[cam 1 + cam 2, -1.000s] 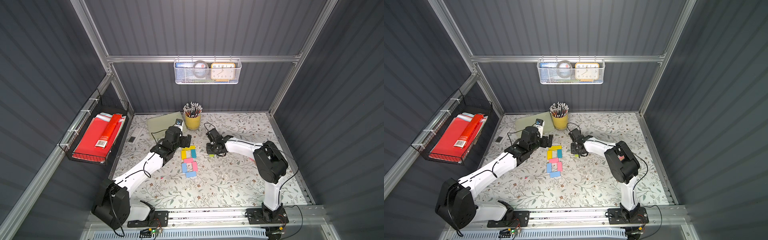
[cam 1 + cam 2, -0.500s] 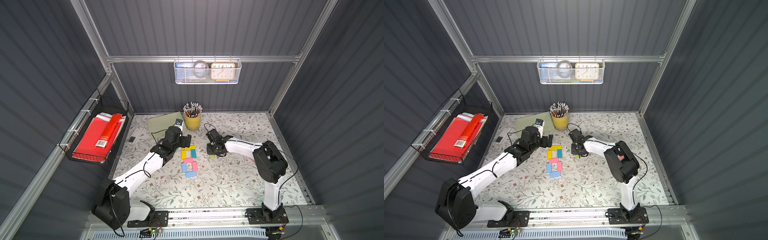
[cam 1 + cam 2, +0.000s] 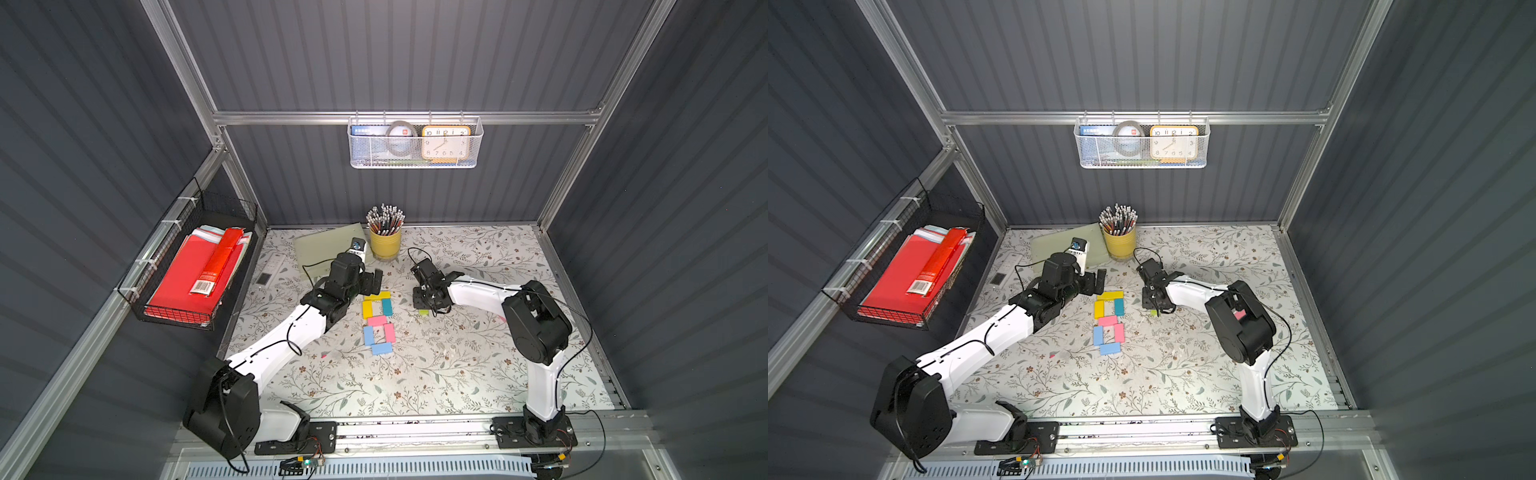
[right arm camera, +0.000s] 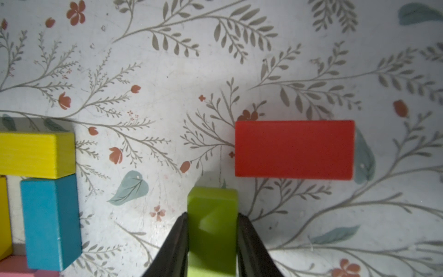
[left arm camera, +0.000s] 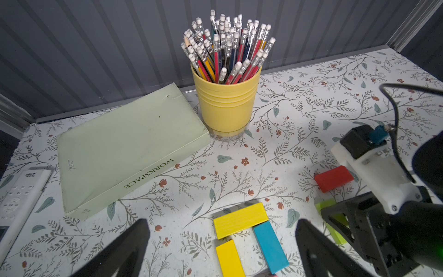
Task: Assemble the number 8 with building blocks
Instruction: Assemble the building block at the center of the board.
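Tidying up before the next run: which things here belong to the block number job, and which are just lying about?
Job: number 8 of seven blocks; lime green block, gripped by the right gripper; red block beside it; open left gripper.
Lying about: yellow pencil cup; green book; white remote; clock; red folders.

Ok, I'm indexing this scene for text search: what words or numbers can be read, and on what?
"WORKSPACE": spine of the pale green book.
"10 11 12 1 2", "9", "3", "8 7 6 5 4": dial of the clock in the wire basket.
Too small to read: barcode label on the red box, print on the blue box, buttons on the remote.
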You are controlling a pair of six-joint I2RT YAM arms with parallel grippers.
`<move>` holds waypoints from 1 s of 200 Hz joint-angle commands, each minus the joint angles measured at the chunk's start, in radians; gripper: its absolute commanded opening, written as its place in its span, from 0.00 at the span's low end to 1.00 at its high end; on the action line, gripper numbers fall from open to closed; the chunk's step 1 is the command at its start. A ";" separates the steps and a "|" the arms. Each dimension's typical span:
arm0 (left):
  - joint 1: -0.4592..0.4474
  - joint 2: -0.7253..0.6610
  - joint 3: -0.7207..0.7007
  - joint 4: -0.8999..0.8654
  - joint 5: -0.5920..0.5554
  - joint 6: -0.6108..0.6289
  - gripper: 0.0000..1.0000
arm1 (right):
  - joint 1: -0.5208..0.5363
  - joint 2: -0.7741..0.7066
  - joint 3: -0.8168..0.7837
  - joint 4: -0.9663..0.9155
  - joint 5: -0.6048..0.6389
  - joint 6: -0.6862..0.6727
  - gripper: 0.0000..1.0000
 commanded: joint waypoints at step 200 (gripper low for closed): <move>0.005 -0.019 -0.010 0.007 -0.007 -0.004 0.99 | -0.028 0.056 -0.002 -0.006 -0.005 0.020 0.42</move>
